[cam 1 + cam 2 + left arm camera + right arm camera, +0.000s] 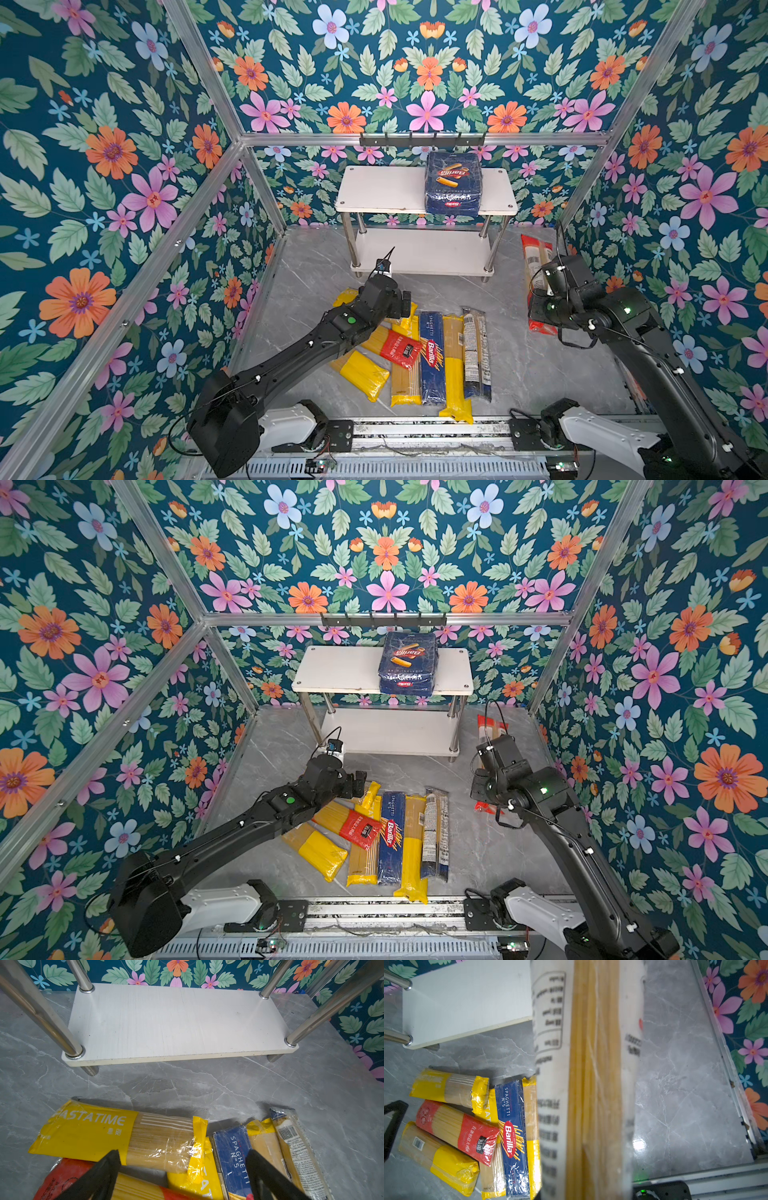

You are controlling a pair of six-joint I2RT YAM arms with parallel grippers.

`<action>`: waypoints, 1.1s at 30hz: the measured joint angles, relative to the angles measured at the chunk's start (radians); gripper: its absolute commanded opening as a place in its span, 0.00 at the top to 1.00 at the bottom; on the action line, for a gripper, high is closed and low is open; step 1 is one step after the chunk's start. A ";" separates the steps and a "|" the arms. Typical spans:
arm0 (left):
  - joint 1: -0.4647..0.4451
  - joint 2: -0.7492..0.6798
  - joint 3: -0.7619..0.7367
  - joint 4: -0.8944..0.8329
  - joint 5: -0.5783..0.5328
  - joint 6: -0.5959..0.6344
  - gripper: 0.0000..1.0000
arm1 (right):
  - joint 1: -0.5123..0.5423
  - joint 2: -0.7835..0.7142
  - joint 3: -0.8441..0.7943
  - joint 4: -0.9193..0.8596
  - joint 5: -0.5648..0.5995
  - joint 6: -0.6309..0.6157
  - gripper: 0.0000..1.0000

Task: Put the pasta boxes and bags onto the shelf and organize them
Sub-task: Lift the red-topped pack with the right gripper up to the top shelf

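The shelf (pixel 382 189) (pixel 340 669) stands at the back, and a dark-blue rigatoni pack (pixel 453 183) (pixel 408 663) lies on its top board. The lower board (pixel 176 1022) is bare. Several spaghetti bags lie side by side on the floor around the blue Barilla spaghetti box (pixel 432 357) (pixel 232 1157) (pixel 512 1136). My left gripper (pixel 409 305) (pixel 184 1154) hovers open over the far end of that pile, above a yellow bag (pixel 104 1134). At the right, my right gripper (pixel 540 311) is shut on a clear red-ended spaghetti bag (pixel 536 257) (pixel 591 1064), held off the floor.
A black hook rail (pixel 422 139) hangs on the frame bar above the shelf. Floral walls and aluminium posts (pixel 582 208) close in both sides. The arms' base rail (pixel 428 428) runs along the front edge. Grey marble floor (pixel 540 374) shows right of the pile.
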 measured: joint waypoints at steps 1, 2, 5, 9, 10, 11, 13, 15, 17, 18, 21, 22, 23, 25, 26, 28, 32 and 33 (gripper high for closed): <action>0.000 -0.001 0.003 -0.001 0.000 0.000 0.03 | -0.005 0.015 0.026 0.002 0.000 -0.011 0.75; 0.000 -0.003 0.005 -0.003 0.000 0.000 0.03 | -0.010 0.033 0.056 0.002 0.000 -0.025 0.75; 0.000 -0.012 0.009 -0.007 -0.002 0.003 0.03 | -0.021 0.078 0.138 0.006 0.000 -0.058 0.75; 0.000 -0.027 0.021 -0.019 -0.004 0.004 0.03 | -0.030 0.134 0.225 0.027 0.003 -0.104 0.75; 0.000 -0.032 0.024 -0.023 -0.006 0.005 0.03 | -0.032 0.151 0.249 0.035 0.003 -0.117 0.75; 0.000 -0.035 0.028 -0.028 -0.007 0.008 0.03 | -0.032 0.165 0.269 0.040 0.003 -0.129 0.75; 0.000 -0.045 0.034 -0.034 -0.011 0.012 0.03 | -0.035 0.196 0.315 0.053 0.003 -0.157 0.75; 0.000 -0.053 0.037 -0.038 -0.018 0.019 0.03 | -0.044 0.227 0.359 0.067 0.000 -0.181 0.75; 0.000 -0.060 0.038 -0.045 -0.026 0.019 0.03 | -0.060 0.261 0.402 0.087 -0.003 -0.206 0.75; 0.000 -0.063 0.040 -0.050 -0.030 0.019 0.03 | -0.069 0.278 0.420 0.097 -0.008 -0.212 0.75; 0.000 -0.064 0.051 -0.068 -0.040 0.019 0.03 | -0.101 0.338 0.486 0.116 -0.025 -0.239 0.75; 0.000 -0.064 0.057 -0.074 -0.043 0.019 0.03 | -0.110 0.362 0.510 0.123 -0.028 -0.246 0.75; 0.000 -0.064 0.062 -0.078 -0.047 0.019 0.03 | -0.114 0.385 0.536 0.129 -0.029 -0.251 0.75; 0.000 -0.064 0.072 -0.084 -0.056 0.020 0.03 | -0.121 0.448 0.605 0.134 -0.034 -0.265 0.75; 0.000 -0.064 0.077 -0.087 -0.061 0.023 0.03 | -0.121 0.475 0.636 0.139 -0.037 -0.272 0.75; 0.000 -0.064 0.085 -0.094 -0.068 0.023 0.03 | -0.121 0.548 0.721 0.142 -0.052 -0.287 0.75; 0.000 -0.059 0.092 -0.099 -0.080 0.026 0.03 | -0.126 0.703 0.908 0.143 -0.066 -0.306 0.75; 0.000 -0.058 0.092 -0.100 -0.084 0.026 0.03 | -0.130 0.746 0.959 0.140 -0.071 -0.309 0.75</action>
